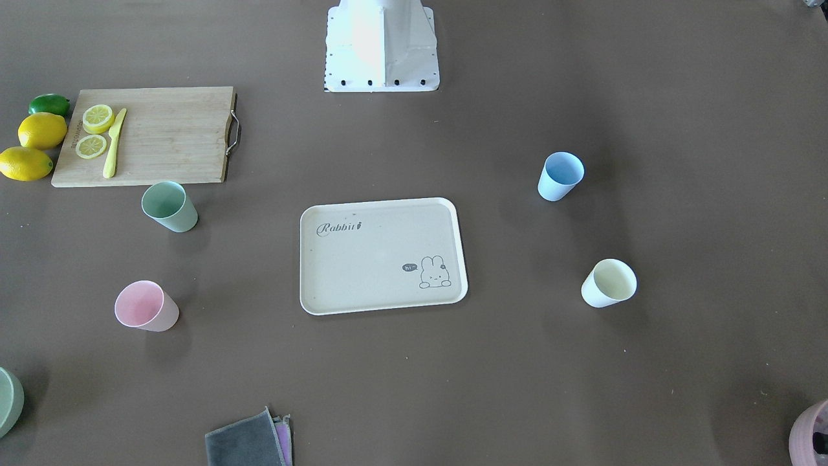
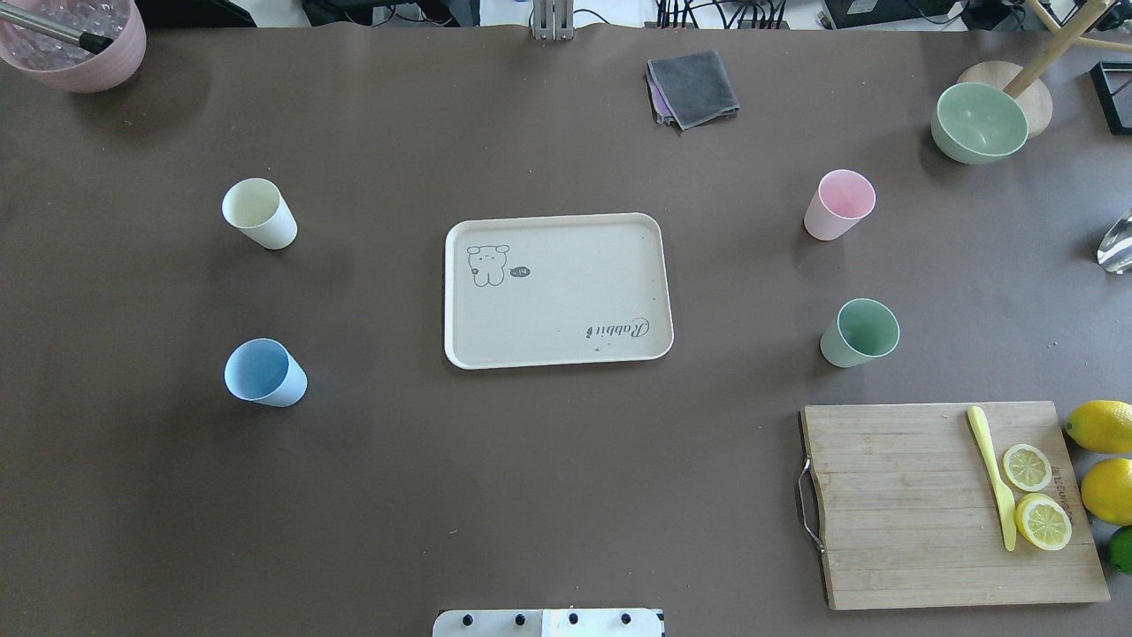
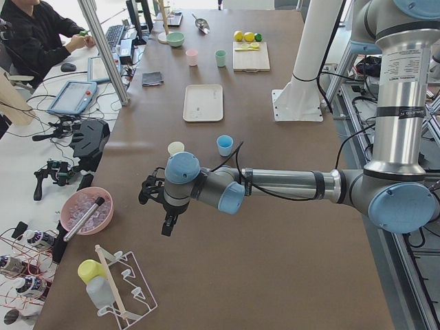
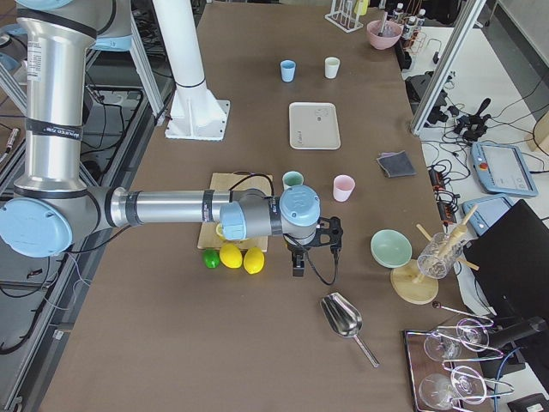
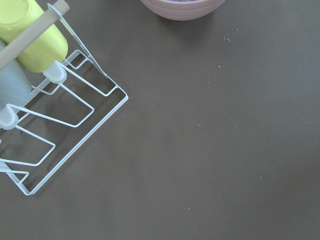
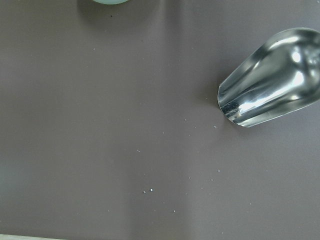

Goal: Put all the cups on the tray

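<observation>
The beige Rabbit tray (image 2: 566, 292) (image 1: 375, 259) lies empty at the table's middle. All four cups stand upright on the table around it. The cream cup (image 2: 258, 213) and the blue cup (image 2: 263, 372) are on my left side. The pink cup (image 2: 838, 204) and the mint green cup (image 2: 860, 333) are on my right side. My left gripper (image 3: 167, 225) hangs over the table's left end, far from the cups. My right gripper (image 4: 298, 264) hangs over the right end beyond the lemons. Both show only in the side views, so I cannot tell whether they are open.
A wooden cutting board (image 2: 902, 504) with lemon slices and a yellow knife lies near right, lemons (image 2: 1101, 425) beside it. Sage bowl (image 2: 980, 122), mauve pot (image 2: 80, 44) and grey cloth (image 2: 694, 87) sit at the far edge. A metal scoop (image 6: 272, 77) and a wire rack (image 5: 60, 115) lie under the wrists.
</observation>
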